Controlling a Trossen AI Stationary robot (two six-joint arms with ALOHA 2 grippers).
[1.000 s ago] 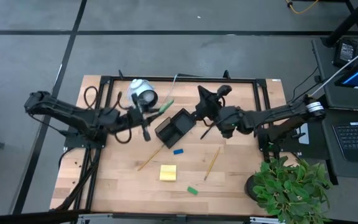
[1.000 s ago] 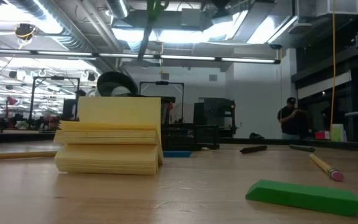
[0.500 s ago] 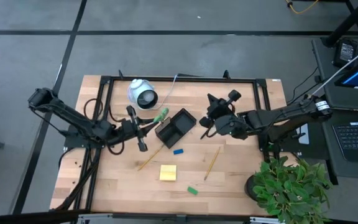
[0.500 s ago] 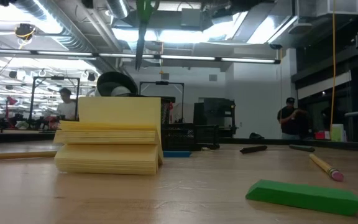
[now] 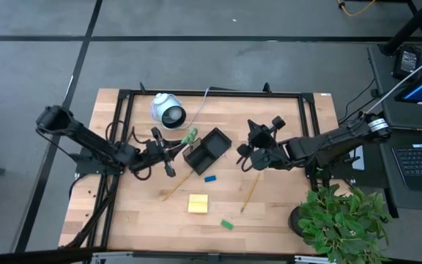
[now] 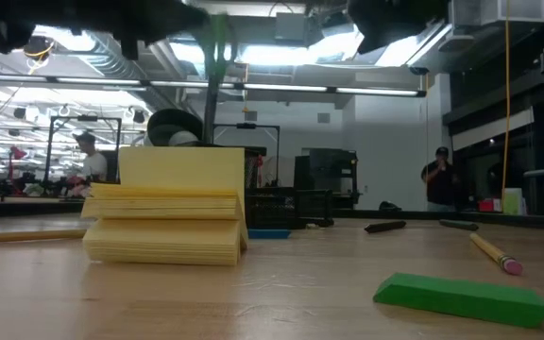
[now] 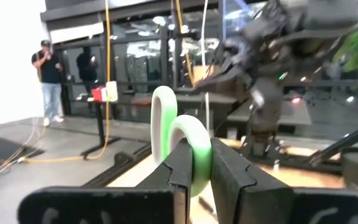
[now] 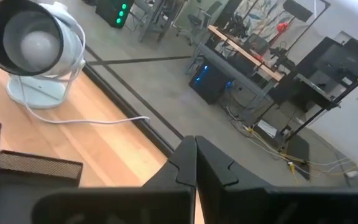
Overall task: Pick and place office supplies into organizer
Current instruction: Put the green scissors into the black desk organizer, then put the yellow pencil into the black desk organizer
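My left gripper (image 5: 180, 142) is shut on the green-handled scissors (image 5: 190, 135), which hang in the air just left of the black mesh organizer (image 5: 207, 149). In the low view the scissors' dark blades (image 6: 213, 94) point down. My right gripper (image 5: 245, 150) is shut and hovers right of the organizer, over the black pen (image 5: 243, 157) that lies on the table. Its shut fingers (image 8: 194, 163) show nothing between them. The yellow sticky-note pad (image 5: 198, 203), blue block (image 5: 209, 178), green block (image 5: 227, 224) and two pencils (image 5: 176, 187) (image 5: 250, 192) lie flat on the table. My left gripper pinches one green handle loop (image 7: 194, 146) of the scissors between its two fingers (image 7: 180, 168). The fingers come about level from the table's left. The scissors are lifted clear, handles up and blades hanging below.
The white round device (image 5: 167, 110) with its cable stands at the far side, left of centre. A black frame (image 5: 211, 92) runs along the far edge. A potted plant (image 5: 343, 220) stands at the near right corner. People stand in the room beyond.
My left gripper has come down and slightly toward the near edge with the scissors, whose blades now hang lower beside the organizer. My right gripper has sunk toward the near edge, down over the pen, and has rolled about its own axis.
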